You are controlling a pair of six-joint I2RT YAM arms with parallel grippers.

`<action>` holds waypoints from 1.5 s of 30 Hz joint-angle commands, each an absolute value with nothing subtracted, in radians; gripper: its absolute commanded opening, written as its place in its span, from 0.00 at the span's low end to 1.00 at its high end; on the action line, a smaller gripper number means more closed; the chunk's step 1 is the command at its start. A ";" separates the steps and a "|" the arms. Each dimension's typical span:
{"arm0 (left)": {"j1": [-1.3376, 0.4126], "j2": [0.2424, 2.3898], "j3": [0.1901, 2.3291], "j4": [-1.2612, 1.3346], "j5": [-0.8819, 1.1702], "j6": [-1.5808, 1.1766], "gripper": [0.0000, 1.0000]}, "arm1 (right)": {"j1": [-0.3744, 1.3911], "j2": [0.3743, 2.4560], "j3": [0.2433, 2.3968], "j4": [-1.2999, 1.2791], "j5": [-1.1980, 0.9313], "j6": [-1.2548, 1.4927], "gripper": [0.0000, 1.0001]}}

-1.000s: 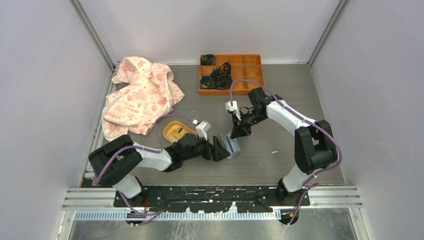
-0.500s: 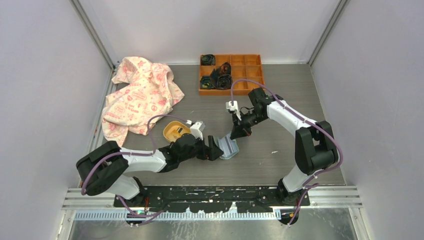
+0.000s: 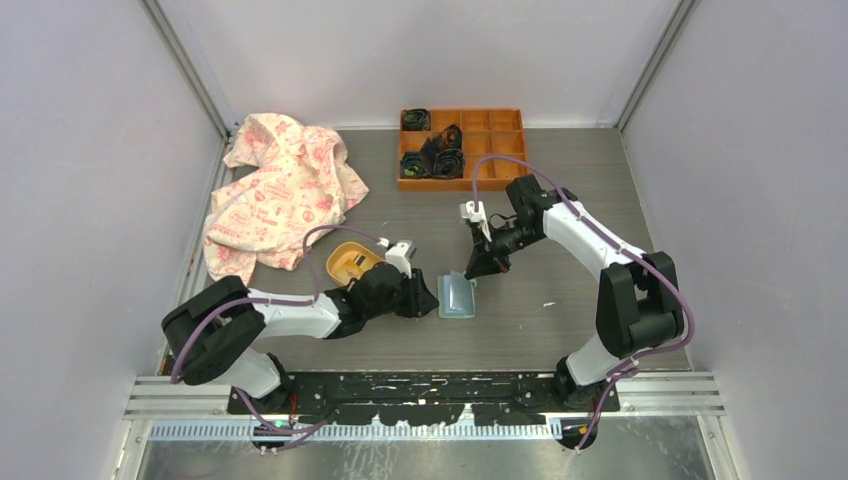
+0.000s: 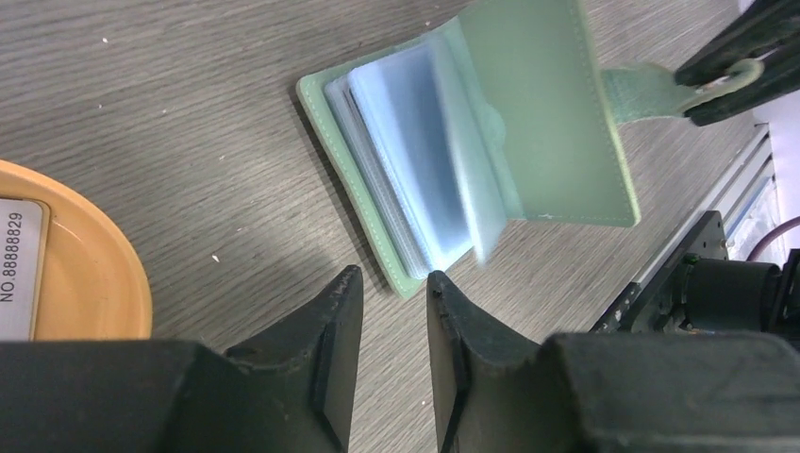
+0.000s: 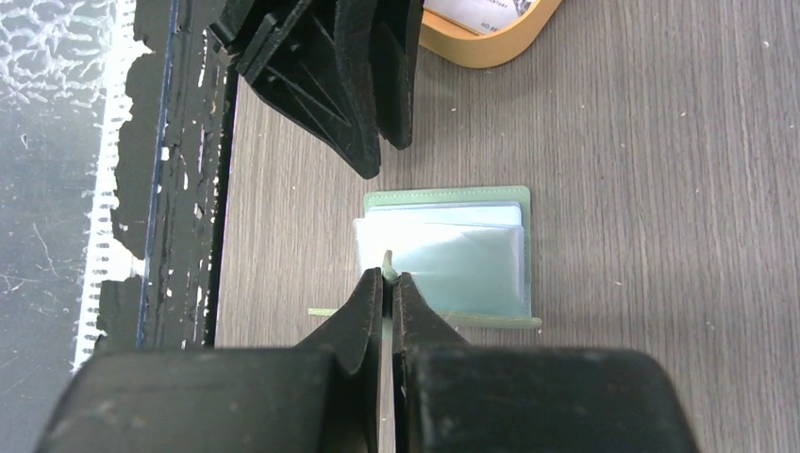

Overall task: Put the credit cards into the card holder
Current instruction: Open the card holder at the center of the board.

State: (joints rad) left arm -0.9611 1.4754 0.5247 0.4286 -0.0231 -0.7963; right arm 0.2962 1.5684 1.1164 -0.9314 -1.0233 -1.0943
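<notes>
The mint-green card holder [image 3: 458, 298] lies open on the table, its clear sleeves [image 4: 415, 160] fanned. My right gripper [image 5: 388, 278] is shut on the holder's snap tab [image 4: 651, 90] and holds the cover [image 4: 547, 113] raised. My left gripper [image 4: 394, 276] hovers just left of the holder's near corner, its jaws a narrow gap apart with nothing between them. One whitish credit card [image 4: 14, 264] with a printed number lies in the yellow-orange dish [image 3: 335, 258]; the rest of that card is cut off in the wrist views.
An orange compartment tray [image 3: 462, 186] with dark rolled items stands at the back centre. A pink-patterned cloth [image 3: 280, 190] is bunched at the back left. The dish sits close behind my left arm.
My left gripper has drawn back left off the holder and its jaws have narrowed. The holder has settled flat on the table. The right gripper has shifted slightly right, still on the tab.
</notes>
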 commanded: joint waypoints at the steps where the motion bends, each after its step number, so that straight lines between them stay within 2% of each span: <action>1: -0.964 1.503 0.566 0.467 -0.006 -0.779 0.32 | 0.277 1.553 1.141 -0.977 -1.015 -1.146 0.01; 6: -0.964 1.480 0.569 0.491 0.046 -0.755 0.34 | 0.242 1.584 1.143 -1.009 -0.908 -1.166 0.01; 9: -0.964 1.452 0.567 0.497 0.050 -0.734 0.35 | 0.237 1.579 1.104 -0.955 -0.755 -1.123 0.03; 11: -0.965 1.431 0.561 0.501 0.046 -0.722 0.35 | 0.236 1.571 1.056 -0.860 -0.619 -1.050 0.10; 14: -0.964 1.404 0.548 0.511 0.044 -0.706 0.36 | 0.235 1.577 0.999 -0.728 -0.428 -0.972 0.28; 19: -0.964 1.365 0.520 0.544 0.056 -0.692 0.42 | 0.222 1.629 1.039 -0.684 -0.310 -0.811 0.43; 20: -0.965 1.353 0.508 0.564 0.057 -0.694 0.47 | 0.219 1.618 1.050 -0.687 -0.316 -0.791 0.46; 22: -0.965 1.320 0.474 0.605 0.043 -0.693 0.62 | 0.211 1.562 1.063 -0.684 -0.356 -0.767 0.54; 23: -0.964 1.300 0.453 0.627 0.030 -0.693 0.74 | 0.204 1.519 1.064 -0.679 -0.378 -0.758 0.60; 25: -0.961 1.250 0.412 0.658 0.008 -0.688 0.93 | 0.195 1.430 1.069 -0.675 -0.432 -0.741 0.73; 26: -0.959 1.220 0.394 0.662 -0.032 -0.689 0.99 | 0.191 1.388 1.071 -0.685 -0.477 -0.744 0.78; 27: -0.955 1.194 0.380 0.657 -0.057 -0.695 0.99 | 0.188 1.348 1.069 -0.695 -0.536 -0.746 0.84; 28: -0.952 1.163 0.368 0.647 -0.075 -0.703 1.00 | 0.187 1.314 1.065 -0.711 -0.619 -0.760 0.97; 29: -0.948 1.134 0.361 0.630 -0.081 -0.701 1.00 | 0.187 1.289 1.057 -0.752 -0.720 -0.799 0.99; 31: -0.932 1.089 0.357 0.605 -0.038 -0.677 0.99 | 0.187 1.258 1.036 -0.832 -0.930 -0.885 1.00; 33: -0.924 1.066 0.365 0.577 -0.006 -0.670 0.95 | 0.191 1.252 1.020 -0.860 -1.030 -0.899 1.00; 36: -0.923 1.079 0.378 0.564 0.032 -0.695 0.83 | 0.216 1.277 1.003 -0.840 -1.001 -0.877 0.99; 39: -0.923 1.147 0.396 0.584 0.049 -0.726 0.66 | 0.289 1.325 0.973 -0.773 -0.836 -0.827 0.98; 40: -0.923 1.174 0.406 0.589 0.057 -0.734 0.58 | 0.321 1.348 0.963 -0.748 -0.777 -0.813 0.92; 41: -0.923 1.201 0.421 0.591 0.065 -0.741 0.52 | 0.338 1.380 0.962 -0.739 -0.713 -0.808 0.82; 42: -0.923 1.233 0.437 0.591 0.082 -0.747 0.47 | 0.349 1.415 0.982 -0.744 -0.663 -0.802 0.61; 43: -0.923 1.263 0.457 0.593 0.101 -0.751 0.43 | 0.352 1.454 1.006 -0.760 -0.622 -0.795 0.45; 44: -0.923 1.298 0.483 0.594 0.118 -0.753 0.39 | 0.354 1.488 1.029 -0.780 -0.591 -0.790 0.32; 45: -0.922 1.329 0.499 0.594 0.133 -0.757 0.36 | 0.355 1.516 1.045 -0.795 -0.562 -0.779 0.25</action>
State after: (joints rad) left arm -0.9253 1.2495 0.4038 0.5484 0.0628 -0.7383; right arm 0.3393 1.4403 0.9775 -0.7872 -0.7277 -0.8177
